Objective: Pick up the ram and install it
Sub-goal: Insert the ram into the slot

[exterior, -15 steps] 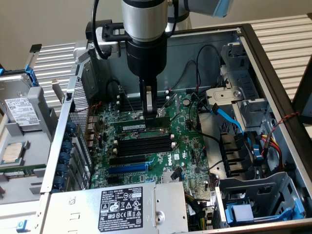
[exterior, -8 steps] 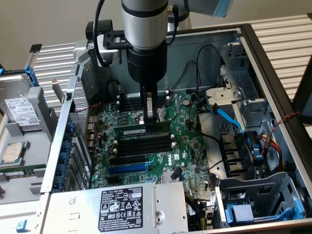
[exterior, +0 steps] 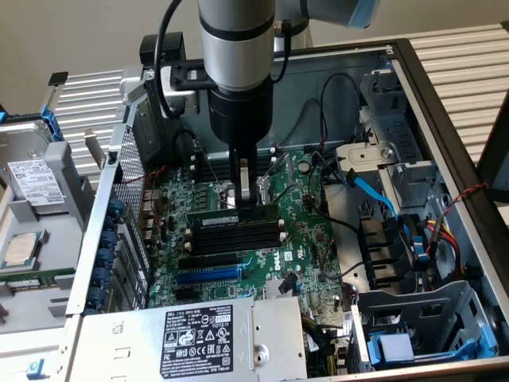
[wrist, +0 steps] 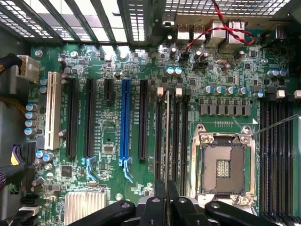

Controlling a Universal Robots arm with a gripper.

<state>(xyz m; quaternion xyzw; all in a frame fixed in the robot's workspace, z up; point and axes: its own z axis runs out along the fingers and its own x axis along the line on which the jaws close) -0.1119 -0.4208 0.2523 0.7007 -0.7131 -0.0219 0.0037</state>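
My gripper [exterior: 245, 199] reaches down into the open computer case and is shut on the ram [exterior: 227, 213], a thin green stick with a white label. I hold it on edge, lengthwise over the bank of black memory slots [exterior: 235, 235] on the motherboard [exterior: 262, 267]. In the wrist view the ram [wrist: 167, 136] shows edge-on as a narrow line running out from my gripper [wrist: 167, 194], lined up along the memory slots [wrist: 180, 132] beside the open CPU socket [wrist: 225, 165]. Whether its lower edge touches a slot I cannot tell.
A blue expansion slot [exterior: 208, 274] lies beside the memory slots. The power supply [exterior: 199, 338] sits in the near part of the case. A blue cable [exterior: 374, 191] and drive cages [exterior: 413, 318] fill the exterior view's right. A hard drive [exterior: 32, 183] rests outside the case.
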